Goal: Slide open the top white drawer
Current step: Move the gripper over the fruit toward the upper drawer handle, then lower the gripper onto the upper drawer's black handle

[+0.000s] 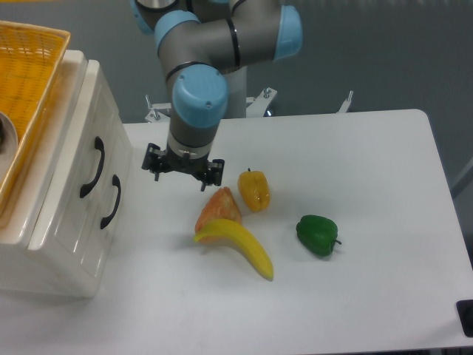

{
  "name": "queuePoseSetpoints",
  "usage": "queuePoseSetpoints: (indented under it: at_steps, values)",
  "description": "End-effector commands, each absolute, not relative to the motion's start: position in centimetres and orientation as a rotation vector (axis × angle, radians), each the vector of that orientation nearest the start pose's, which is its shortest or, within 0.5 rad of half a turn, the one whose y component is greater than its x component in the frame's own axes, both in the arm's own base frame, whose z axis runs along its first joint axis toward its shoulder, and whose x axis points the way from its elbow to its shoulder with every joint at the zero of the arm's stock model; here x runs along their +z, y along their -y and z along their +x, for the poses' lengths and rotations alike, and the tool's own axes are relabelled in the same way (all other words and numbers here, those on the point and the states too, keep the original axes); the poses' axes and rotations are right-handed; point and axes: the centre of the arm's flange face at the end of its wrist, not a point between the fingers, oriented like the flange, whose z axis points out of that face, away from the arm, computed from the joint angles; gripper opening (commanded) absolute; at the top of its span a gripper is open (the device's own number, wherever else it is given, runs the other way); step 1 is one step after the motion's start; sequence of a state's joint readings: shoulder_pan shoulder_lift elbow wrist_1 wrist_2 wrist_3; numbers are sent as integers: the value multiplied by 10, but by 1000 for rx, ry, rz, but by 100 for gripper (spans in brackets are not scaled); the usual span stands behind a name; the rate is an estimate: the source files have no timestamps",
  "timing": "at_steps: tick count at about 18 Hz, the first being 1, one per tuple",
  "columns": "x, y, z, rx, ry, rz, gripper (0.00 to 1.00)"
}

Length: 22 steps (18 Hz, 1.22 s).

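While the gripper [183, 169] is hanging over the table [369, 185] just right of the cabinet [70, 214], its fingers are looking spread and empty, though from this angle that is hard to confirm. The top drawer [89, 159] is sitting shut on the cabinet's right face, its handle [94, 168] close by. Doing this well means lining the fingers squarely around that upper handle, not the lower handle [112, 201], then pulling straight out toward the fruit.

The arm [211, 44] was built of grey metal tubes with light blue caps at the joints. It stood on a white column and ended in a black hand [182, 171].
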State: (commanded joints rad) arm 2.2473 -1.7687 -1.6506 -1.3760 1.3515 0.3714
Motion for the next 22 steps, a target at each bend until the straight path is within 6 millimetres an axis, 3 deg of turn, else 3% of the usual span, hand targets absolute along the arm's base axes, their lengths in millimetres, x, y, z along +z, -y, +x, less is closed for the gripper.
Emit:
queuePoseSetpoints:
  at_steps: [15, 22]
  values:
    - [372, -544, -190, -494, 481, -2992, 100]
    - [378, -546, -188, -538, 479, -2959, 100]
